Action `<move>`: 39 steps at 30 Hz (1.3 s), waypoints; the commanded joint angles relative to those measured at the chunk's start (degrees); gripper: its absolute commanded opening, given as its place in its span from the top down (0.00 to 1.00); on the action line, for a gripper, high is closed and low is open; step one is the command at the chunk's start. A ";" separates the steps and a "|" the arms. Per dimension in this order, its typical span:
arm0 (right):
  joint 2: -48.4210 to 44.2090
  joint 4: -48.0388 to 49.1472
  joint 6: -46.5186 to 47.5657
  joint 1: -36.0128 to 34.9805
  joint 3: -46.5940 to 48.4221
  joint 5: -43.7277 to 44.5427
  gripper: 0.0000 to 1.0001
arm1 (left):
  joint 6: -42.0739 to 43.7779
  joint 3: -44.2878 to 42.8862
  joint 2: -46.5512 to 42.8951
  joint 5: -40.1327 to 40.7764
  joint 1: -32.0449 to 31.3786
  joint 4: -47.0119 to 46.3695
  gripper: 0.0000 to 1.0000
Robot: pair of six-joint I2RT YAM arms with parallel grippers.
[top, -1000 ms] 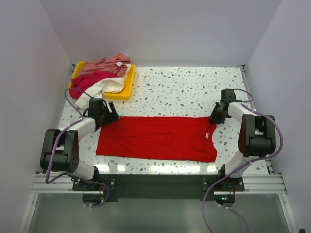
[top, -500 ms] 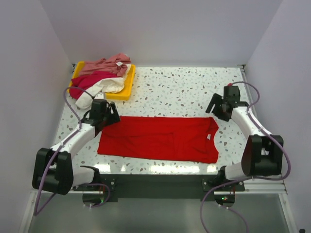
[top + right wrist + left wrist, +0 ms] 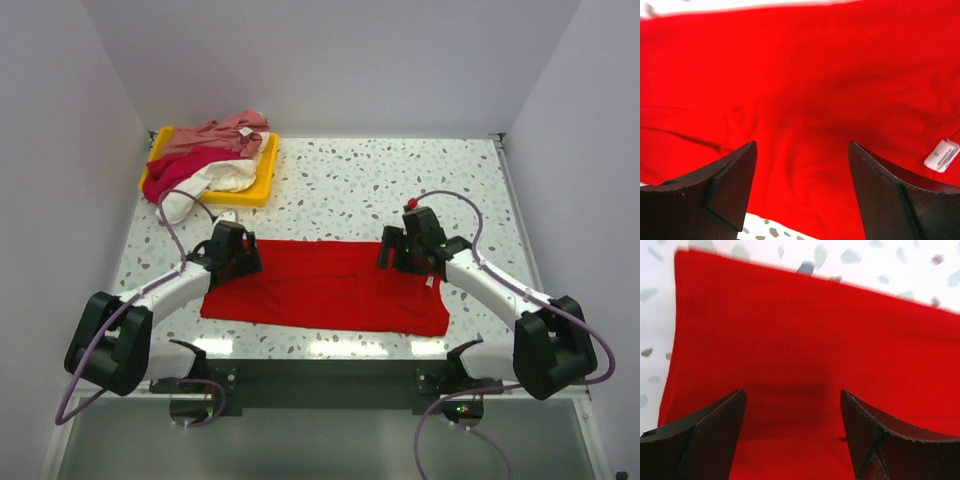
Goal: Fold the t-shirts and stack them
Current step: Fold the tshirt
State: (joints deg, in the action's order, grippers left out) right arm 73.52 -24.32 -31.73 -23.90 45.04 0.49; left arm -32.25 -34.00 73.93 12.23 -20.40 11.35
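On the speckled white table (image 3: 380,180), with plain pale walls (image 3: 330,60) all around, the bright red t-shirt (image 3: 320,290) lies flat in a long strip at 6 o'clock. At 10 o'clock sits the yellow tray (image 3: 262,187), holding a heap of the pink t-shirt (image 3: 215,135), the crimson t-shirt (image 3: 178,168) and the cream t-shirt (image 3: 222,180). Over the red cloth hang the left gripper (image 3: 792,430) and the right gripper (image 3: 802,185), fingers spread wide, holding nothing.
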 commanded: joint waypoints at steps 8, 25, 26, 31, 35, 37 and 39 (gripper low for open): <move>12.68 5.85 -3.96 -0.36 -3.64 -1.97 0.23 | -2.64 6.93 1.48 -1.86 -0.34 -6.78 0.20; 24.48 -0.73 -4.84 -0.27 4.53 4.25 0.23 | -13.09 10.79 5.96 -0.10 -13.16 -10.48 0.21; 24.74 -0.99 -4.49 -0.18 5.67 4.69 0.23 | -13.54 11.06 5.27 0.33 -14.21 -10.39 0.21; 28.69 -3.46 -2.82 0.87 10.50 7.50 0.23 | -16.35 12.73 1.57 0.95 -17.20 -8.81 0.21; 31.76 -4.07 -1.42 2.89 15.85 7.24 0.23 | -18.02 12.90 -1.41 2.18 -19.93 -6.96 0.21; 33.00 -4.60 -0.54 3.59 17.88 7.15 0.23 | -18.90 12.99 -2.03 2.54 -21.60 -5.91 0.21; 35.29 -5.30 -0.09 4.56 21.22 6.72 0.23 | -19.51 13.61 -2.65 2.45 -22.74 -5.73 0.21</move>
State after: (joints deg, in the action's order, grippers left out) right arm 103.37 -27.09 -34.00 -21.34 64.93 4.99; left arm -47.51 -23.40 70.94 17.63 -40.99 -3.36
